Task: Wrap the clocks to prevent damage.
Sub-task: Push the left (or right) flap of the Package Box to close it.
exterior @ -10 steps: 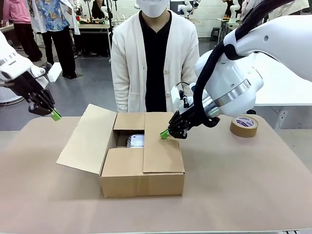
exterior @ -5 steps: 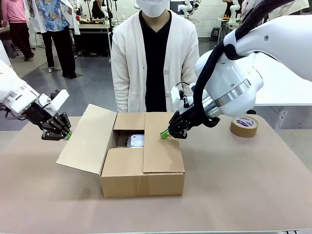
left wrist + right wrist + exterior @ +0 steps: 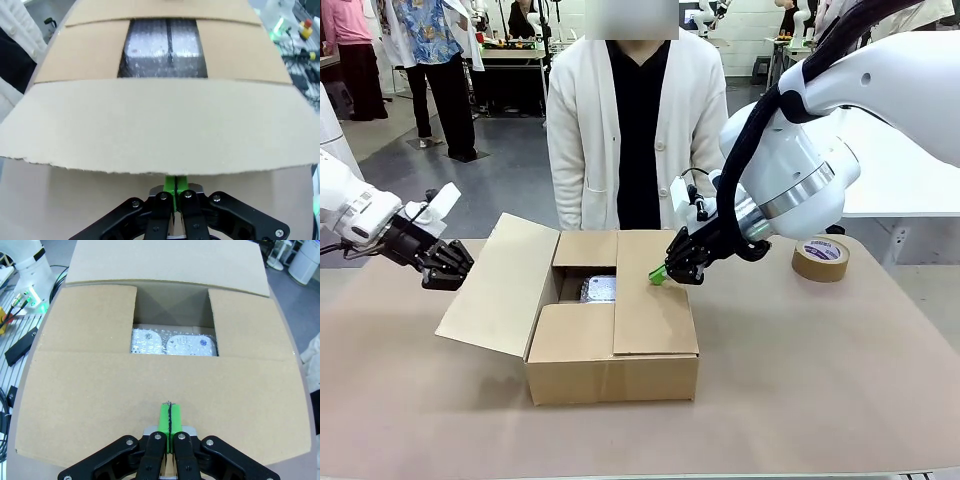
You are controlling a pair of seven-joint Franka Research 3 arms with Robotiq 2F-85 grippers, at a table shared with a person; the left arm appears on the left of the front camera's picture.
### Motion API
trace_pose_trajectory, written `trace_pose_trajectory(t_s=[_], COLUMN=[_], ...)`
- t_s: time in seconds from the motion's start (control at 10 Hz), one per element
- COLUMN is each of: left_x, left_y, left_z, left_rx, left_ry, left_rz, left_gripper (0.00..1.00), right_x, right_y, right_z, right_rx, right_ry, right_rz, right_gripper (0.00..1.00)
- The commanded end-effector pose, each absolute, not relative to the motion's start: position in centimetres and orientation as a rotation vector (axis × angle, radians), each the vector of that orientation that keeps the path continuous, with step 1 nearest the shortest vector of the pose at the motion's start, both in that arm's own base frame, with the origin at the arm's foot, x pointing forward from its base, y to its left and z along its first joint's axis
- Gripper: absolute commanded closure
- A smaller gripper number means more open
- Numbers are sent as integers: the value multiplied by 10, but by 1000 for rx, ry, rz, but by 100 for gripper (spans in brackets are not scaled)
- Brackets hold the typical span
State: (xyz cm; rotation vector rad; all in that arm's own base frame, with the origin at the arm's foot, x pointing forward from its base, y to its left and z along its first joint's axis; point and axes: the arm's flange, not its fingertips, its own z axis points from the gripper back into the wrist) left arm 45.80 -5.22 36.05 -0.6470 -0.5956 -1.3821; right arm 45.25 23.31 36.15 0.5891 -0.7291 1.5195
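The brown carton (image 3: 610,335) stands mid-table with its right, near and far flaps folded down and its left flap (image 3: 500,285) sticking up and outward. Through the gap shows the bubble-wrapped clocks bundle (image 3: 599,289), silvery, lying inside (image 3: 174,345) (image 3: 163,47). My right gripper (image 3: 657,275) is shut, its green tips resting on the folded right flap (image 3: 169,419). My left gripper (image 3: 463,268) is shut too, just outside the raised left flap; in the left wrist view its tips (image 3: 170,186) sit right under that flap's edge (image 3: 150,125).
A brown tape roll (image 3: 820,258) lies at the table's far right. A person in a white cardigan (image 3: 635,130) stands at the far side behind the carton, hands out of sight. Bare table (image 3: 800,380) lies right and in front of the carton.
My left gripper came down and rightward to the outer face of the raised left flap. The right gripper and the carton have stayed put.
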Motion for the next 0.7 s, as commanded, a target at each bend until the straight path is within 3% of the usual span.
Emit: trace_pose_trajectory(t_s=[0.0,0.6], left_x=[463,462], left_y=[-59,-90], left_z=[366,364], left_rx=[-761,-938], left_ry=[-644,-749], left_rz=[-1304,-1352], left_gripper=[99,99], right_x=[451,451], right_y=[233,233], right_z=[356,356], right_rx=[595,595], right_ry=[-726,-726], right_rz=[1507,1507], right_gripper=[99,99])
